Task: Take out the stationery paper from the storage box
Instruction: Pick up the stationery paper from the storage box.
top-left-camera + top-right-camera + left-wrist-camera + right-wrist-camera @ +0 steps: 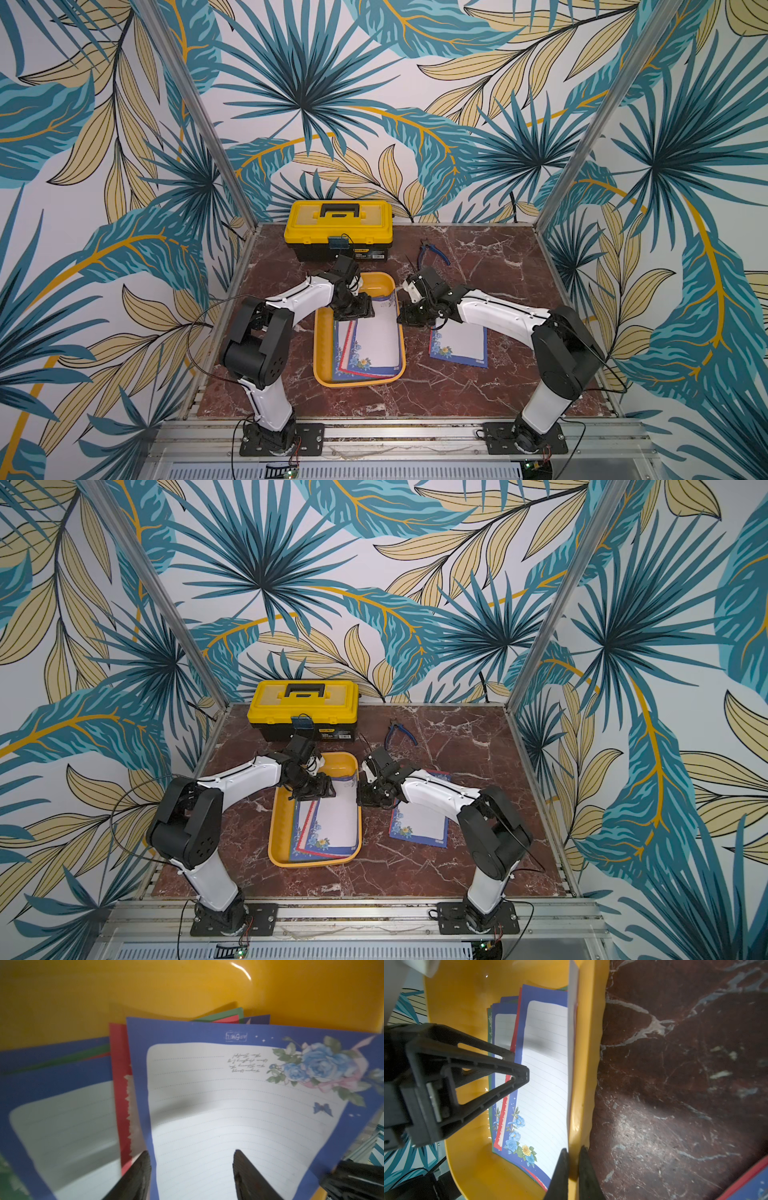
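Note:
The orange-yellow storage box (321,376) (275,854) lies mid-table in both top views and holds a fanned stack of stationery paper (376,338) (228,1115). Its top sheet has a blue floral border; red, green and blue borders show beneath. My left gripper (191,1152) (353,316) hovers open over the top sheet's white centre, with nothing between its fingers. My right gripper (573,1148) (406,319) sits at the box's right wall. It is shut on the top sheet's raised edge (572,1043), which stands up along that wall.
Another blue floral sheet (459,344) (419,825) lies on the marble table right of the box, partly under my right arm. A yellow-lidded black toolbox (338,226) stands at the back, with blue-handled pliers (434,251) to its right. Walls enclose three sides.

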Tool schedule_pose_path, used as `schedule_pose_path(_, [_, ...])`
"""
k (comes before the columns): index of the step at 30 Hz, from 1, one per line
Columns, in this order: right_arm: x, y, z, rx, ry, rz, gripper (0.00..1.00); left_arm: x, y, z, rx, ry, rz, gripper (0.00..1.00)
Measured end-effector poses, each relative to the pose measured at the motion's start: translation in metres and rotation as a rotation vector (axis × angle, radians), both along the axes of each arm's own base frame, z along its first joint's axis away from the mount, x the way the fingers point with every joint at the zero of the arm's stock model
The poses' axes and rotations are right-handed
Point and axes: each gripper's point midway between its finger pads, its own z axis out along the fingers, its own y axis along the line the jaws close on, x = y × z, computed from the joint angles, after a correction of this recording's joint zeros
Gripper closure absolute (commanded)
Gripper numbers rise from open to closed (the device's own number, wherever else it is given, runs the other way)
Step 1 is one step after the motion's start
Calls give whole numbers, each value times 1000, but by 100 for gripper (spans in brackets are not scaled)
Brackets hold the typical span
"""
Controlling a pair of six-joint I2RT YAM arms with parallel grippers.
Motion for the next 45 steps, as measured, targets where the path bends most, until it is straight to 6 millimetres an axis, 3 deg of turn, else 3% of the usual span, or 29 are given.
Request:
schedule_pose_path(7, [0, 0, 0, 0, 0, 0, 93, 3, -7, 5, -76, 1, 14, 37])
schedule_pose_path(19, [0, 0, 0, 1, 0, 0, 93, 2, 8, -13, -54, 28, 58, 39])
schedule_pose_path(29, [0, 0, 0, 0, 0, -1, 93, 3, 7, -16, -65, 26, 43, 71])
schedule_pose_path(37, [0, 0, 0, 0, 0, -1, 93, 0, 5, -22, -73, 44, 32, 84])
schedule_pose_path(41, [0, 0, 0, -2, -1, 0, 93, 0, 6, -24, -68, 44, 35, 100])
schedule_pose_path(45, [1, -4, 1, -28, -5, 2, 77, -2, 8, -21, -65, 36, 31, 100])
